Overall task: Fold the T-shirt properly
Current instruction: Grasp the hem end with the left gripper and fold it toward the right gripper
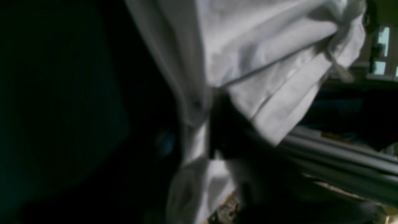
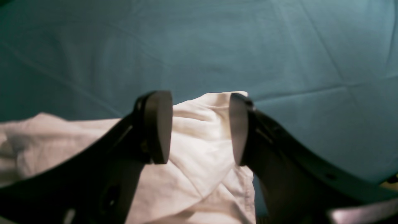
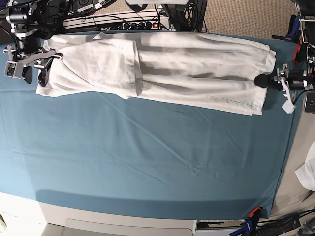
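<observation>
Here, left arm (image 3: 262, 80) low at T-shirt (image 3: 197, 73) hem, level

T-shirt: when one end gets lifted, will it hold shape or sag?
Likely sags: the T-shirt lies thin and creased on the teal cloth, and in the left wrist view it drapes in loose folds. Probably light, so a pinch by the left end effector should carry it. It may drag and bunch rather than slide cleanly.

Right gripper (image 2: 200, 127): two matte black curved arms, each ending in a flat oval dark grey pad with a rounded edge. In the base view its mount is silver-grey metal with black fittings. Left gripper (image 3: 261, 80): rounded black tip on a silver bracket.
</observation>
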